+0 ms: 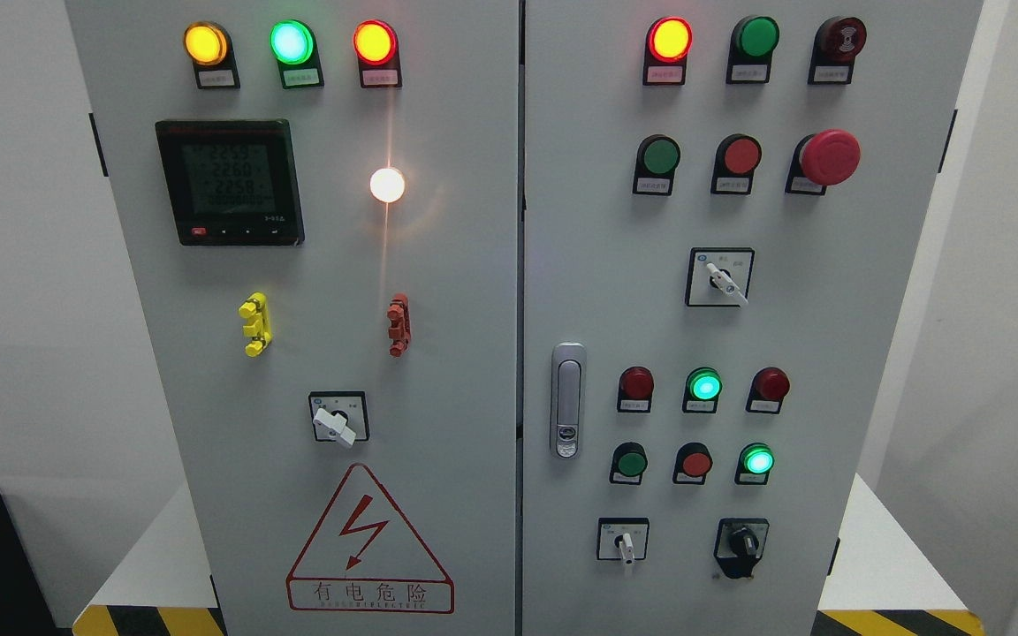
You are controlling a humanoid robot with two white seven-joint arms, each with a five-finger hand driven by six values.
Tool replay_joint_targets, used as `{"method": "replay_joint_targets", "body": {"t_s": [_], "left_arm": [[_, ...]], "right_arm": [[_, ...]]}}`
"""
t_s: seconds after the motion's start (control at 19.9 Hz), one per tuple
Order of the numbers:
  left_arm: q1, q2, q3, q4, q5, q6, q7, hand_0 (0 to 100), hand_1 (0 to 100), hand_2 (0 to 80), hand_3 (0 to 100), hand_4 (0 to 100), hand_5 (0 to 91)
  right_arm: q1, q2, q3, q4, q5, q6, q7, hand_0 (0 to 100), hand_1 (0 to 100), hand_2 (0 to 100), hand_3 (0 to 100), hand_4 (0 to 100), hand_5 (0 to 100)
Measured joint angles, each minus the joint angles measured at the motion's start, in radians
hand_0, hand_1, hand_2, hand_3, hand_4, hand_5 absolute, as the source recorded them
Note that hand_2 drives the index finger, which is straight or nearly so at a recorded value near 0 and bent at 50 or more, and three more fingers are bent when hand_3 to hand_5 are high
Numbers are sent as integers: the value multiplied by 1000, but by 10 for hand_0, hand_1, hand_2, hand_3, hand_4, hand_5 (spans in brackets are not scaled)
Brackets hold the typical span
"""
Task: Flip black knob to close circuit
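Round black knob [743, 541], square plate

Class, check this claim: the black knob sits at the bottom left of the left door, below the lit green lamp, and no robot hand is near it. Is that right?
Not quite. The head view shows the black knob at the bottom right of the right door, not the left. It is below the lit green lamp, and no robot hand is in view.

Neither arm nor hand of the robot shows anywhere in the head view at this moment.
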Motion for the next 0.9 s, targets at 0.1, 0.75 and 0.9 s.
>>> {"method": "replay_joint_targets", "body": {"t_s": [0.1, 0.75, 0.9], "left_arm": [[0, 0, 0, 0, 0, 0, 0, 120, 556, 0, 0, 0, 0], [0, 0, 0, 0, 0, 0, 0, 120, 556, 0, 0, 0, 0], [0, 0, 0, 0, 0, 0, 0, 120, 556, 0, 0, 0, 0]], "right_arm": [[-22, 0, 5, -35, 1, 25, 15, 0, 0, 926, 1000, 972, 980], [-216, -15, 25, -160, 80, 76, 123, 0, 0, 928, 1000, 979, 981], [-243, -20, 27, -175, 101, 86, 129, 0, 0, 929, 1000, 981, 981]]}}
